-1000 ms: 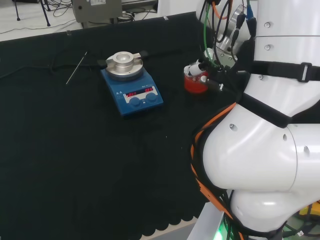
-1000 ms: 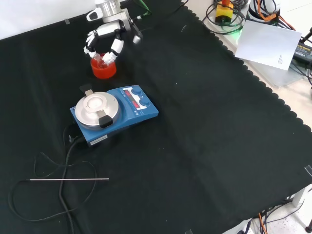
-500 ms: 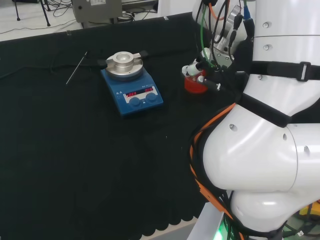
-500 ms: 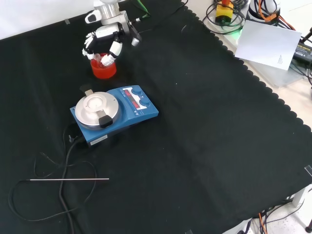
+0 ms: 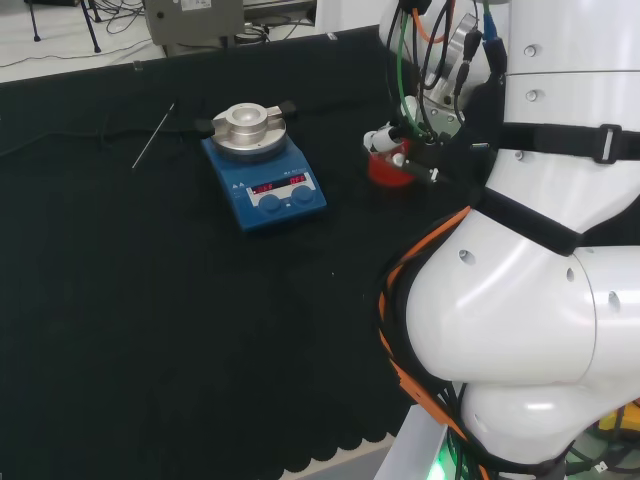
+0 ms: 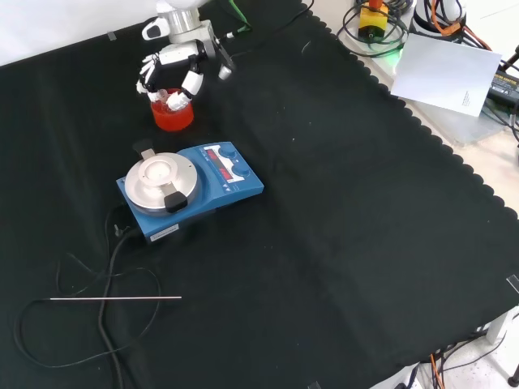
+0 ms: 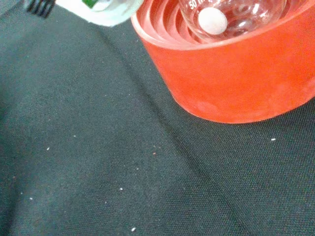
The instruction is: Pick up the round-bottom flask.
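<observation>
Cloth [image 6: 340, 243] near its front edge carries a thin metal rod [image 6: 115, 298] lying flat beside a looped black cable [image 6: 105, 324]. Farther in, toward the middle, sits a blue hotplate [image 6: 190, 190] w/ silver top. Beyond it, close to the far edge in the front view, stands the red ribbed stand [image 6: 172, 116], round-bottom flask [image 7: 231, 17] seated in it, glass bulb w/ a white spot. Hand [image 6: 172, 69] is right above, fingers curled down round the flask's top.
</observation>
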`<state>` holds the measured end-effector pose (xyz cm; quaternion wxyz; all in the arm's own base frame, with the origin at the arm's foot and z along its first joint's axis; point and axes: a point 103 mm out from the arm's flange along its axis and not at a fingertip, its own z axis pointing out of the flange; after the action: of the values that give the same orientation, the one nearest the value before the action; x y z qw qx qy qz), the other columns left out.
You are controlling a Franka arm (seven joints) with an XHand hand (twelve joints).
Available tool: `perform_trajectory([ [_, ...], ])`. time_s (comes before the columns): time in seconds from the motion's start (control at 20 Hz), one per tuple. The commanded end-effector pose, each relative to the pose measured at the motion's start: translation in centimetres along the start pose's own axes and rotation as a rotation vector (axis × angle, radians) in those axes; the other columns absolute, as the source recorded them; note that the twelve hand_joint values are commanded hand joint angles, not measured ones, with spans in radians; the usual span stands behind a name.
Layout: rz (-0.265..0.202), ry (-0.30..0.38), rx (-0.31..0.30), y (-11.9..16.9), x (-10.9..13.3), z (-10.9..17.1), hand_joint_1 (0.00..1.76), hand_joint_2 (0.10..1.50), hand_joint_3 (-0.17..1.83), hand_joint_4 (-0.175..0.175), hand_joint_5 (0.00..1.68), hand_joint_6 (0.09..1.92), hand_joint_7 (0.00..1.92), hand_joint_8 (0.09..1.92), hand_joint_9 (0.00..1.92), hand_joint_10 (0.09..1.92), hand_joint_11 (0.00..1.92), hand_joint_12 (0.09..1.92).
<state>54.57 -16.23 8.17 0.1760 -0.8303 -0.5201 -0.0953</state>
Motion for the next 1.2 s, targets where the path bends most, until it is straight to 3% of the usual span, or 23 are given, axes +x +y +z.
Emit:
perform_trajectory([
  [0.05,0.015,-0.018,-0.018,0.0,0.1,0.0,0.88,0.78,0.58,-0.068,0.88,0.75,0.41,0.69,0.56,0.68,0.14,1.37],
  [0.15,0.018,-0.027,-0.028,-0.1,0.1,0.0,0.96,0.94,0.34,0.083,0.93,0.95,0.43,0.69,0.58,0.68,0.17,1.37],
  [0.2,0.021,-0.031,-0.036,-0.1,0.1,0.0,0.98,1.0,0.24,0.124,0.94,1.01,0.44,0.69,0.59,0.67,0.18,1.37],
  [0.3,0.027,-0.039,-0.066,-0.1,0.2,-0.2,1.01,1.06,0.13,0.148,0.96,1.03,0.46,0.69,0.61,0.66,0.21,1.36],
  [0.45,0.024,-0.048,-0.089,-0.2,0.2,-0.4,1.04,1.04,0.16,0.127,0.99,1.02,0.56,0.65,0.7,0.61,0.27,1.34],
  [0.6,0.019,-0.043,-0.095,-0.2,0.2,-0.6,1.04,0.94,0.36,0.123,1.0,1.04,0.61,0.61,0.74,0.57,0.32,1.32],
  [0.7,0.01,0.007,-0.07,-0.2,-0.2,-0.7,1.04,0.91,0.43,0.122,0.99,1.07,0.62,0.61,0.75,0.56,0.33,1.32],
  [0.8,0.0,0.032,-0.05,-0.2,-0.5,-0.9,1.02,0.97,0.32,0.144,0.95,1.09,0.57,0.63,0.72,0.58,0.31,1.33],
  [0.9,-0.007,0.038,-0.04,-0.2,-0.9,-1.2,0.92,0.89,0.36,0.015,0.75,0.97,0.5,0.66,0.66,0.62,0.26,1.33],
  [0.95,-0.01,0.039,-0.033,-0.2,-1.0,-1.4,0.88,0.83,0.43,-0.024,0.63,0.88,0.46,0.68,0.64,0.64,0.24,1.34],
  [1.05,-0.016,0.044,-0.028,-0.3,-1.4,-1.9,0.81,0.72,0.53,-0.057,0.44,0.71,0.4,0.7,0.59,0.67,0.19,1.36],
  [1.2,-0.012,0.054,-0.016,-0.5,-2.1,-2.3,0.73,0.65,0.56,-0.064,0.34,0.53,0.35,0.72,0.54,0.7,0.15,1.38],
])
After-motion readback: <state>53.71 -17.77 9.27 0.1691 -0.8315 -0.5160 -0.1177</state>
